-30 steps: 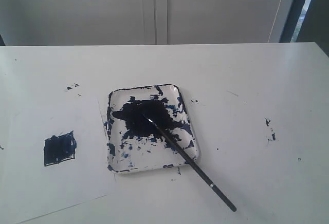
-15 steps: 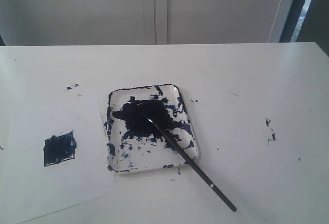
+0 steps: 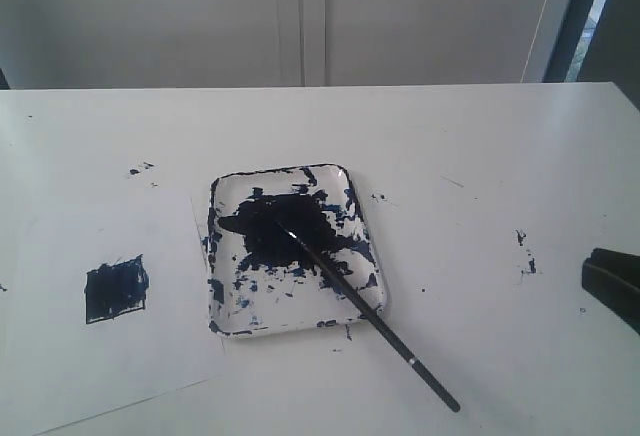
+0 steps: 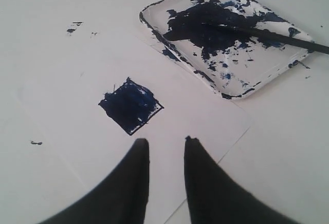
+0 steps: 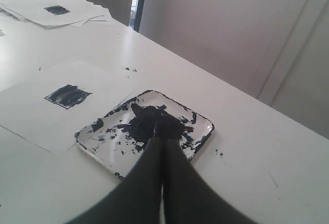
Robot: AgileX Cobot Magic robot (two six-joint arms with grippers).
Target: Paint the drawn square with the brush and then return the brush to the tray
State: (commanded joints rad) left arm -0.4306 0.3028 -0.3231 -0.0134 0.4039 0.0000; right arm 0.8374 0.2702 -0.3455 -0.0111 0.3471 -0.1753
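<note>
The drawn square (image 3: 116, 289) on the white paper is filled with dark navy paint; it also shows in the wrist views (image 4: 131, 105) (image 5: 68, 95). The brush (image 3: 370, 318) lies free, its tip in the paint-smeared tray (image 3: 228, 192) and its handle sticking out over the tray's near right corner onto the table. My left gripper (image 4: 165, 142) hovers open and empty just short of the square. My right gripper (image 5: 163, 140) is shut on nothing and points at the tray (image 5: 110, 147); its fingers hide the brush in that view. It shows at the exterior view's right edge (image 3: 600, 278), well apart from the brush.
The white paper sheet (image 3: 100, 356) lies left of the tray. Paint specks (image 3: 525, 251) dot the table right of the tray. A loose pile of other sheets (image 5: 56, 9) with a painted square lies far off in the right wrist view. A pale wall stands behind the table.
The dark tip of my right gripper has come into the exterior view at the right edge. The brush, tray and square have not moved.
</note>
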